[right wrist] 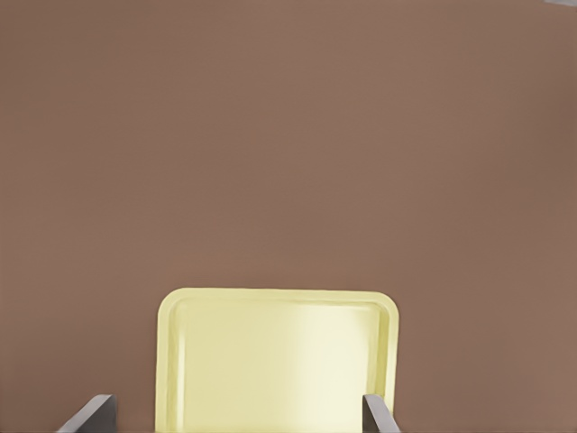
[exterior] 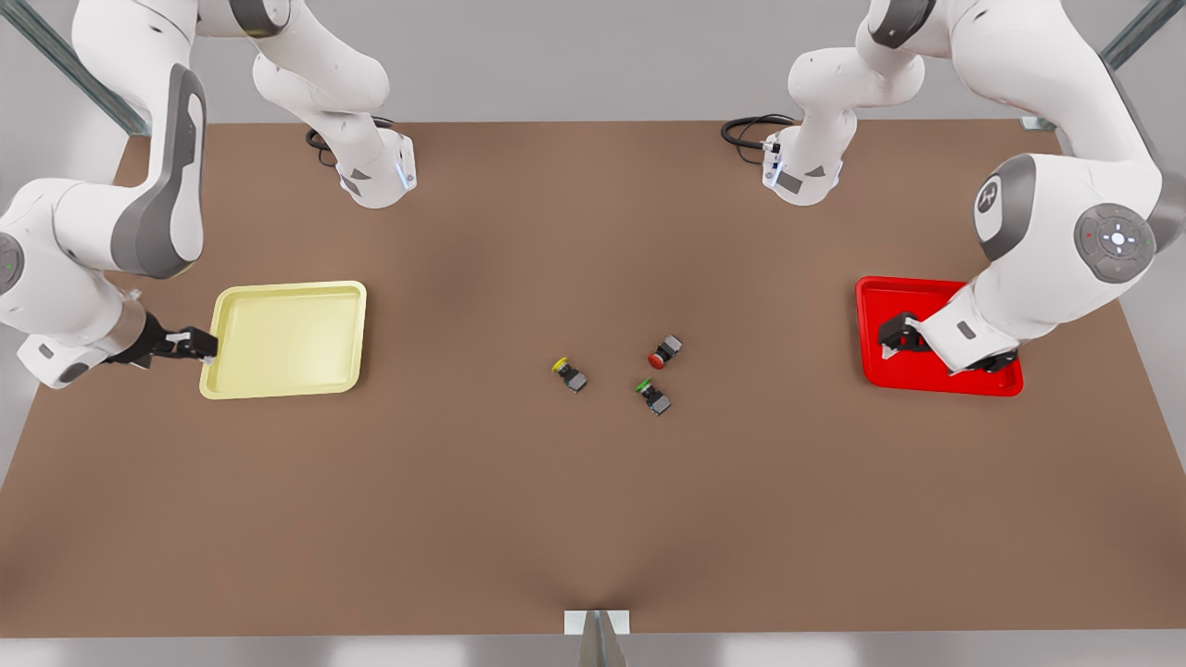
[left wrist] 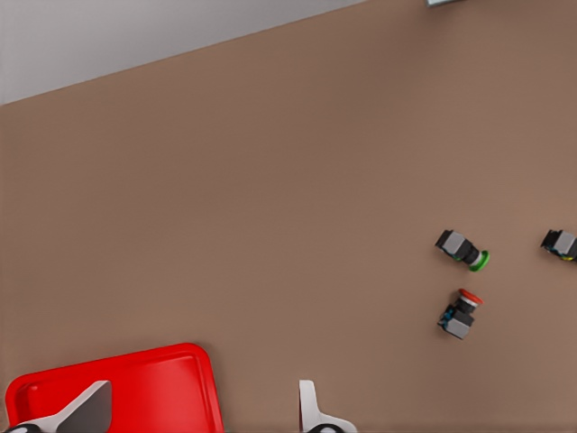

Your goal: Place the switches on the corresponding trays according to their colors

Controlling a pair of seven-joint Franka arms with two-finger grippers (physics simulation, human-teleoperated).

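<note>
Brown desk carries everything, and we judge the task not yet begun: both trays lie bare and all the switches sit loose near the middle. We see the yellow switch lying on its side, the red switch just off toward the front view's right, and a green switch near both, none touching another.

The yellow tray lies well apart on the front view's left, the red tray well apart on the front view's right.

Our left end effector hovers over the red tray, fingers spread wide and holding nothing. Our right end effector sits at the yellow tray's outer edge, also spread and empty.

What is left, in our judgement, is all of it: each arm must reach the centre, pick its matching switch and carry it back, leaving the green one alone.
</note>
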